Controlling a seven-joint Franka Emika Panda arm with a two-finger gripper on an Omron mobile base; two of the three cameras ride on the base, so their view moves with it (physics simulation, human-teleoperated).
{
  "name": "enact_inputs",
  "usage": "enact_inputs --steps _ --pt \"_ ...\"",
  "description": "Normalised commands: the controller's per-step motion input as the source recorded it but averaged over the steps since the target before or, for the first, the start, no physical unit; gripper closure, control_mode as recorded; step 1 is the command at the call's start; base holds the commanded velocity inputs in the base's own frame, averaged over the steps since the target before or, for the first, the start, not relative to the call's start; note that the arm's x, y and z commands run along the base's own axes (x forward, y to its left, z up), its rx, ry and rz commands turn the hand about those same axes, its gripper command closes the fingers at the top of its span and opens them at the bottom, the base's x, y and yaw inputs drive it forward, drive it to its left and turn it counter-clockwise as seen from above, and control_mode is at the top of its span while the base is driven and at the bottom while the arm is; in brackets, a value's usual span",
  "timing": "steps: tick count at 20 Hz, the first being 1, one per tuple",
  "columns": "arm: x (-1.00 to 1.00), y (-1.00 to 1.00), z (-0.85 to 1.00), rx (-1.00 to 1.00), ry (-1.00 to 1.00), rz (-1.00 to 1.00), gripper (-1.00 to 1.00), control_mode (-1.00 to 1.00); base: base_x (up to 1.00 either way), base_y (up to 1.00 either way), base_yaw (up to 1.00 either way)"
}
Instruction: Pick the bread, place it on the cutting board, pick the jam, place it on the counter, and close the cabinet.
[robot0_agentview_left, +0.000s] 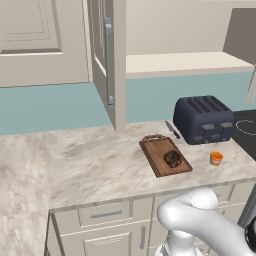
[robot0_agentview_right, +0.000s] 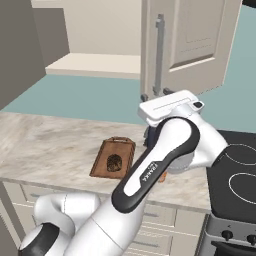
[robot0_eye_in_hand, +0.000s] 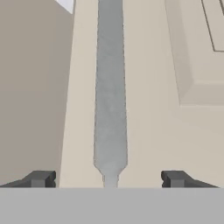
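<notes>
The cabinet (robot0_agentview_left: 107, 65) above the counter (robot0_agentview_left: 100, 160) stands open, its closing left. On that counter, the board (robot0_agentview_left: 159, 159) holds the bread (robot0_agentview_left: 173, 158); the jam (robot0_agentview_left: 216, 158) sits beside. The gripper (robot0_eye_in_hand: 109, 178), fingers spread, faces the handle (robot0_eye_in_hand: 110, 100).

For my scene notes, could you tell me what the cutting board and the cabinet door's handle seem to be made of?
Cutting board: apparently wood, reddish-brown with faint grain streaks, matte. Handle: probably metal, a flat grey bar with a dull brushed look.
</notes>
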Motion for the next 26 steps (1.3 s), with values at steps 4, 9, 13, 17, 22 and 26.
enact_inputs --steps 4,9,13,17,22,26 --pt "0.37 0.05 0.0 0.03 0.0 0.1 -1.0 -1.0 0.0 0.0 0.0" --pt "0.42 0.03 0.0 0.03 0.0 0.1 -1.0 -1.0 0.0 0.0 0.0" --pt "0.44 0.04 0.0 0.02 0.0 0.1 -1.0 -1.0 0.0 0.0 0.0" --pt "0.36 0.11 0.0 0.0 0.0 0.08 -1.0 -1.0 0.0 0.0 0.0" --pt "0.29 0.25 0.0 0.0 0.0 0.03 -1.0 -1.0 0.0 0.0 0.0" --pt "0.39 0.29 0.0 0.0 0.0 0.01 -1.0 -1.0 0.0 0.0 0.0"
